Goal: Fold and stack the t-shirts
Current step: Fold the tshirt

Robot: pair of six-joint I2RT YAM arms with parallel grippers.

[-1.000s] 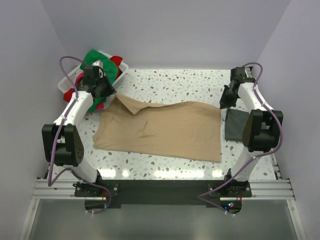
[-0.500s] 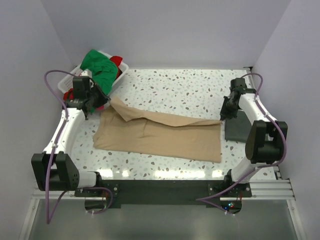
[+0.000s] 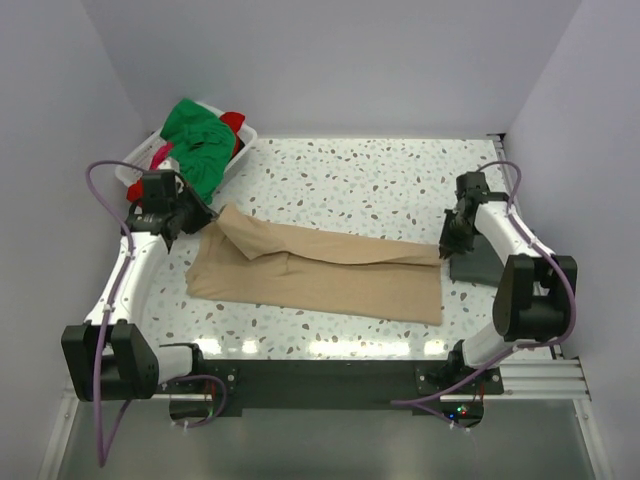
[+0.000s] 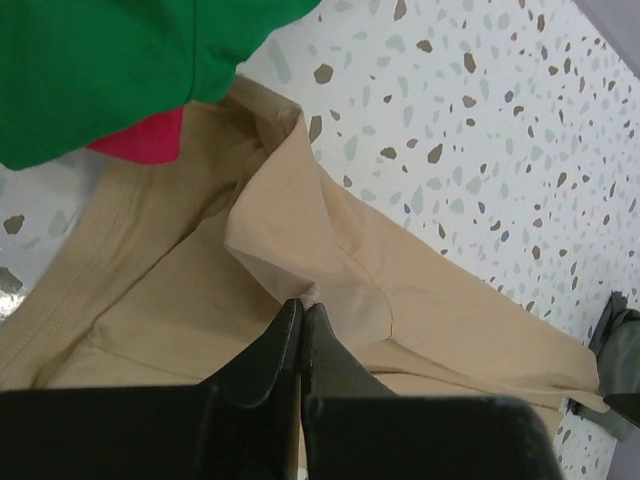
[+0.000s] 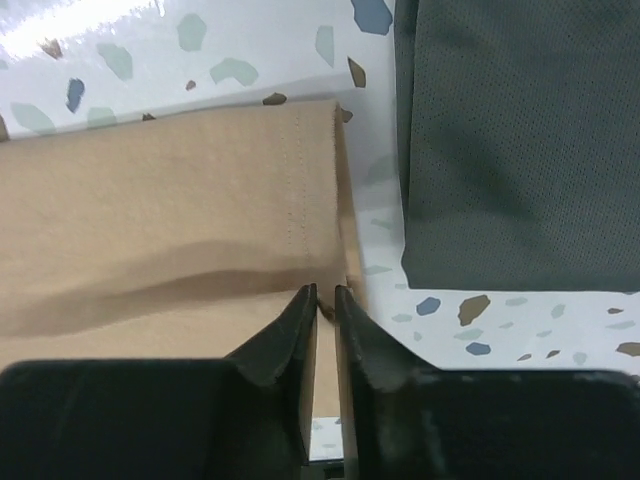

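We see the tan t-shirt [image 3: 330, 272] spread across the middle of the speckled table [image 3: 350, 170], its far edge doubled over toward the near side. The left gripper [image 4: 303, 306] has its jaws pressed together on a fold of tan cloth at the shirt's far left corner. The right gripper [image 5: 325, 292] is just letting go of the hem at the folded flap's near right corner, jaws slightly apart. Just right of that corner lies the dark grey t-shirt [image 5: 510, 140] (flat, parted from the tan one by a sliver of table). At far left the green t-shirt [image 3: 200, 140] spills over the white basket [image 3: 132, 172], with the red t-shirt [image 3: 232, 122] and pink t-shirt [image 3: 160, 152] showing beside it
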